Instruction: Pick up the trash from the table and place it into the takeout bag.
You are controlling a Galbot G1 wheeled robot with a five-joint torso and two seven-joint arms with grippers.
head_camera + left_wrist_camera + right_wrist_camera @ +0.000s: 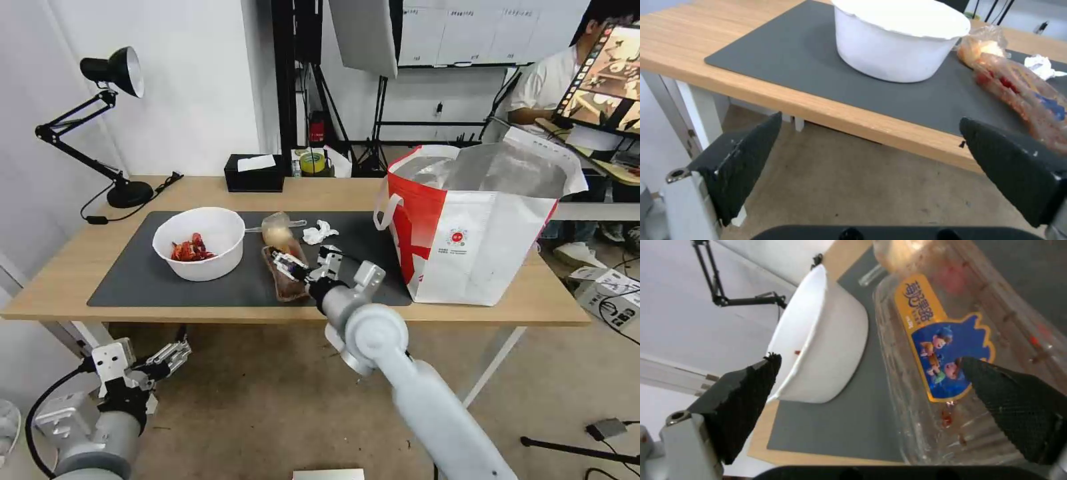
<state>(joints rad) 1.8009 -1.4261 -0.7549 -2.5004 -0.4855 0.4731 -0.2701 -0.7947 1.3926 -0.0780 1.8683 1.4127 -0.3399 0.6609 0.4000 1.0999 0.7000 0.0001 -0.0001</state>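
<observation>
So nearest the camera, the left gripper (175, 352) is hanging in front of the table's (320, 313) front edge, above tabletop height, jaws spread wide with nothing in them. Looks like it's just waiting its turn, parked out of the way.

The right gripper (308, 265) is doing the actual work. It's reaching over the near edge of the dark mat (140, 280) and sitting right at the clear clamshell tray (285, 280), jaws wide open. From the wrist view one finger (1009, 403) is lying over the tray's lid by the blue cartoon sticker (947, 363) and the other is out on the bowl side. I honestly can't tell if it's touching the plastic yet or just hovering. My guess is it's lining up to straddle a tray edge, since that flimsy lid would probably flex if squeezed anywhere else.

Just left of the tray, the white bowl (199, 241) with red shells is sitting on the mat. Behind the tray is the clear bag with the yellowish lump (279, 231), and the crumpled tissue (319, 232) is beside that.

The takeout bag (477, 227) is standing upright at the right end of the table, mouth gaping open, which makes for an easy drop from above. Nothing's visibly in it from here.
</observation>
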